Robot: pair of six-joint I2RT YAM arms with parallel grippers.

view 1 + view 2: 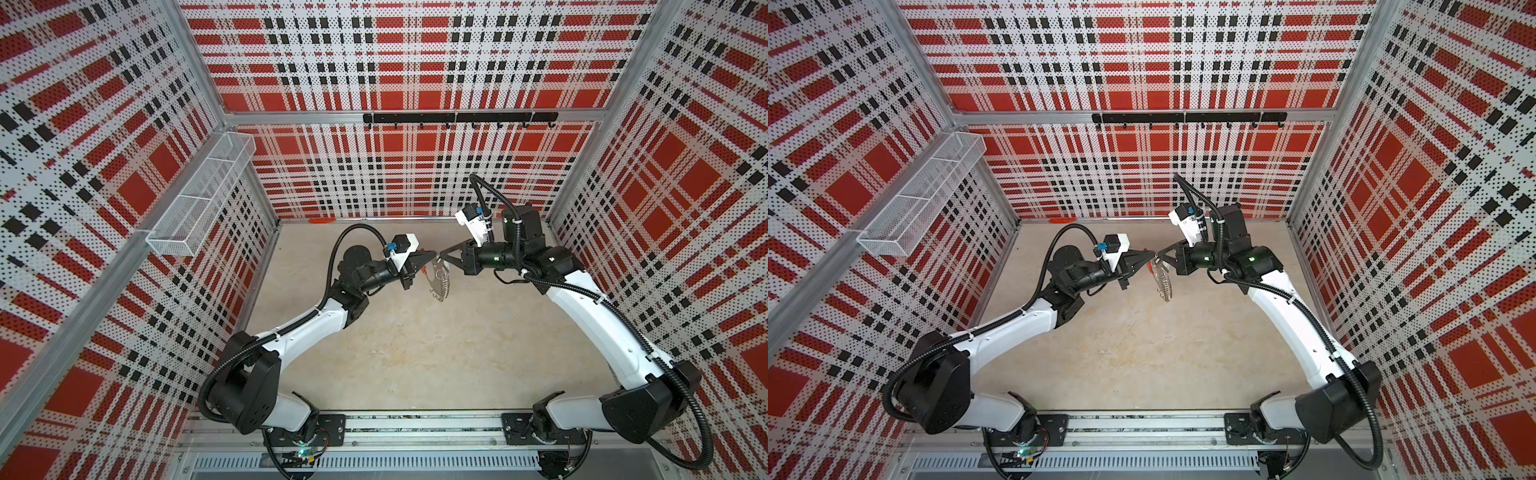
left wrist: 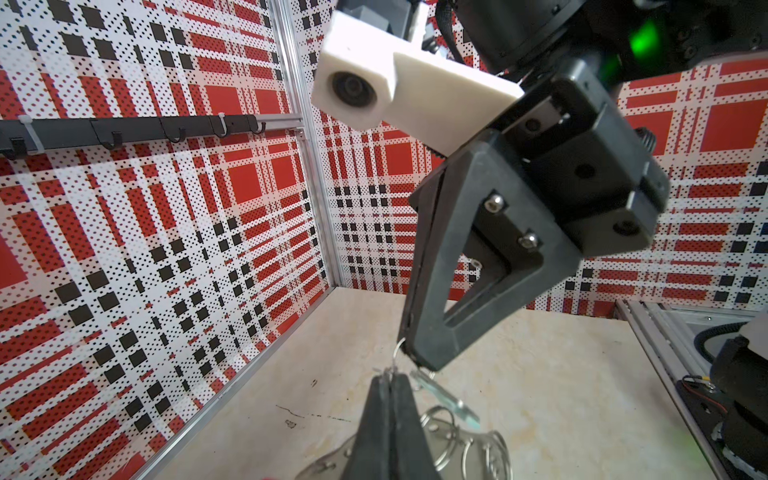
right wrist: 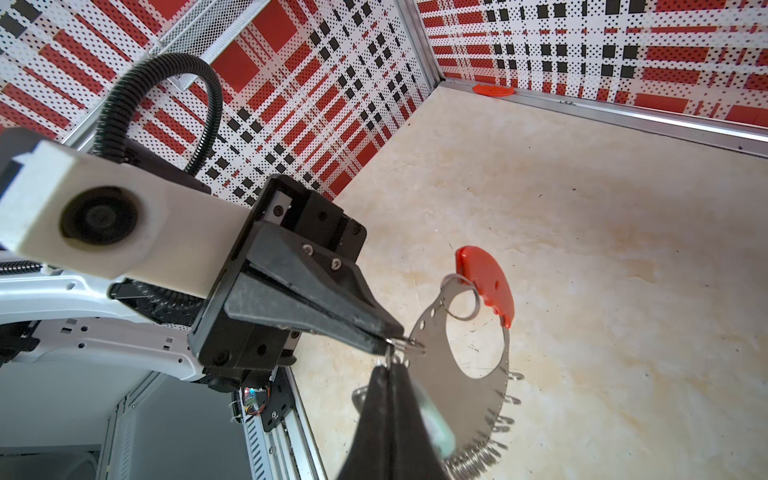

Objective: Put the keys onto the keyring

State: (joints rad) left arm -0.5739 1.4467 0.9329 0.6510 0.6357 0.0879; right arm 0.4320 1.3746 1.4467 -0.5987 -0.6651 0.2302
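Right hand (image 3: 390, 368) half hides the blurred keys (image 3: 434, 428) beside the keyring (image 3: 457, 399).

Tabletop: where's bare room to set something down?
Free: beige tabletop between the arms, from the base rail to under the grey metal keyring with red plastic segment. Crowded: centre-back, where left gripper and right gripper meet; orange-red strip against back wall.

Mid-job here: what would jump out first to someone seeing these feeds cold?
The left gripper and right gripper meet tip to tip in mid-air over the table's far middle, both shut. Below them dangles the keyring, a grey metal crescent fringed with wire loops and capped in red, with the teal-tagged keys beside it. Loud red plaid walls enclose everything.
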